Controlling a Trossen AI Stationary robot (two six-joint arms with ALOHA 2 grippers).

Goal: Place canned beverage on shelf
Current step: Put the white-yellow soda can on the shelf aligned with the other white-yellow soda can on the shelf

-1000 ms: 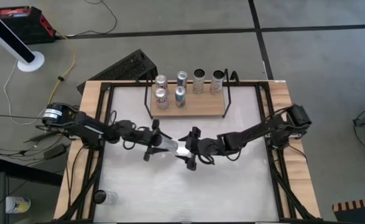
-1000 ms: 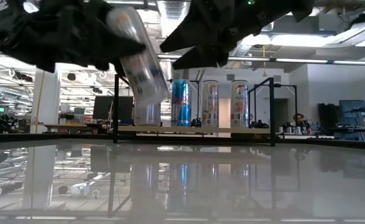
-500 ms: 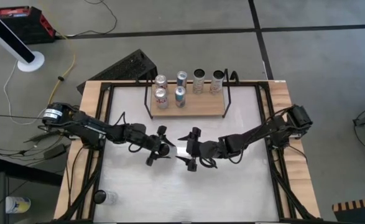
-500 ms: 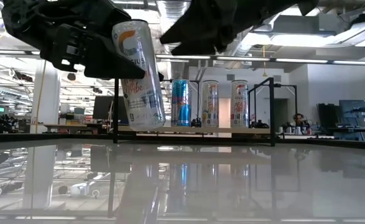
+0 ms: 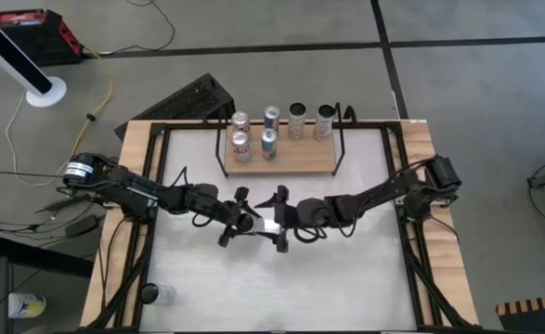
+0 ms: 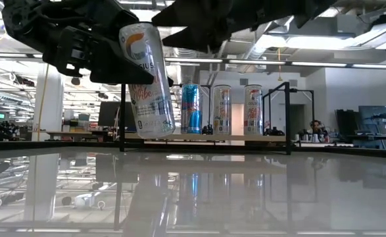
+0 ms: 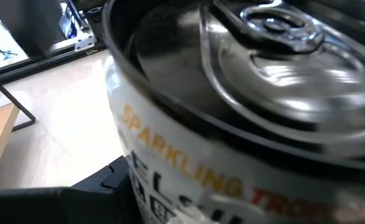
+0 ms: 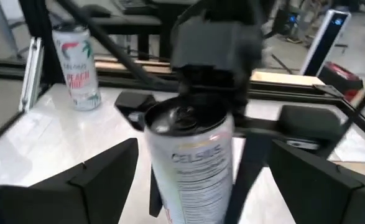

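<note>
held can (image 7: 244,112) cut off by left wrist view's edges, shelf cans' (image 5: 268,132) labels too small in high view

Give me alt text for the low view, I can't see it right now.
The left gripper holds a white can tilted in the air above the table. The open right gripper hangs beside it; behind, three cans stand on the shelf.

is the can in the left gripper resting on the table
No, in the low view the Celsius can hangs tilted in the left gripper, its base clear above the glossy tabletop.
</note>
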